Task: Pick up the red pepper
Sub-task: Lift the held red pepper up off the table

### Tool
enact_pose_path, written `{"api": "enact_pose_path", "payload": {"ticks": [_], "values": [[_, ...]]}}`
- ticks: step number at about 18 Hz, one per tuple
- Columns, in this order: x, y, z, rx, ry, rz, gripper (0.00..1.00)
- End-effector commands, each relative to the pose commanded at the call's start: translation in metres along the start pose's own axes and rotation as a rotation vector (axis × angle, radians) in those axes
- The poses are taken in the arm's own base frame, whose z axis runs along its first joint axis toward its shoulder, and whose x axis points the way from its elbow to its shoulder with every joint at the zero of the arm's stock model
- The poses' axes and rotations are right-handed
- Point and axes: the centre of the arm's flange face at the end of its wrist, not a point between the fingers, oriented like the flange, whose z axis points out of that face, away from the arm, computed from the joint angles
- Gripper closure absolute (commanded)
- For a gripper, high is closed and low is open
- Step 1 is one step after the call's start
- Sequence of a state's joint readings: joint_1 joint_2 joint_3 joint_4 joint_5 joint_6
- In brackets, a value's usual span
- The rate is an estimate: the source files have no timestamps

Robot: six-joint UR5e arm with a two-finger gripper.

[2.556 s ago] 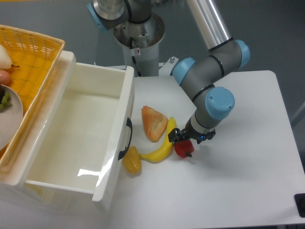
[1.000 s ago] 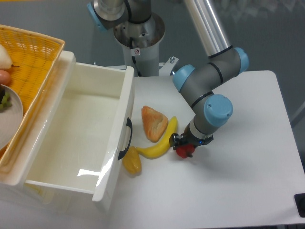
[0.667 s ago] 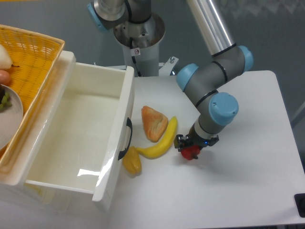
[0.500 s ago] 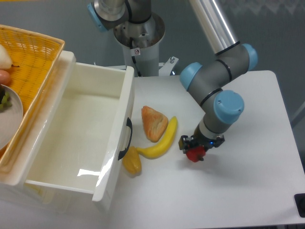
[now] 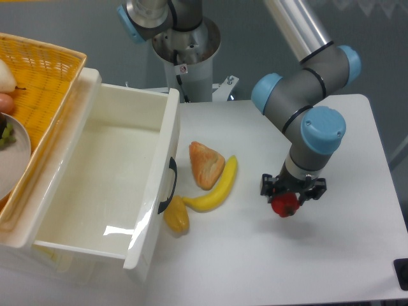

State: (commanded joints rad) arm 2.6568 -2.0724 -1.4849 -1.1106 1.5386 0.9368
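Note:
The red pepper (image 5: pixel 284 204), small and glossy, hangs in my gripper (image 5: pixel 291 193), which is shut on it from above over the right half of the white table (image 5: pixel 344 255). The black fingers (image 5: pixel 266 186) flank the pepper's top, and only its lower part shows beneath them. It is clear of the tabletop. It hangs well to the right of the banana (image 5: pixel 215 189).
A yellow-orange pepper (image 5: pixel 176 215) lies by the banana's left tip, and an orange pastry-like piece (image 5: pixel 205 164) rests above the banana. An open white drawer (image 5: pixel 111 172) fills the left, with a wicker basket (image 5: pixel 38 83) to its left. The robot base (image 5: pixel 188 48) stands at the back.
My gripper has carried the red pepper rightward, away from the banana's side to a spot farther right over the table. The banana, pastry and yellow-orange pepper stay put.

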Motion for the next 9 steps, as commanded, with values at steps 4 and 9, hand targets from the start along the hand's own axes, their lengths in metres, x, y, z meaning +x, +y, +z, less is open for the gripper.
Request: {"api": "enact_pose_path", "payload": {"ticks": [4, 9], "values": [[-0.022, 0.012, -0.012, 0.002, -0.028, 0.171, 0.92], [-0.036, 0.018, -0.016, -0.005, -0.015, 0.236, 0.92]]}}
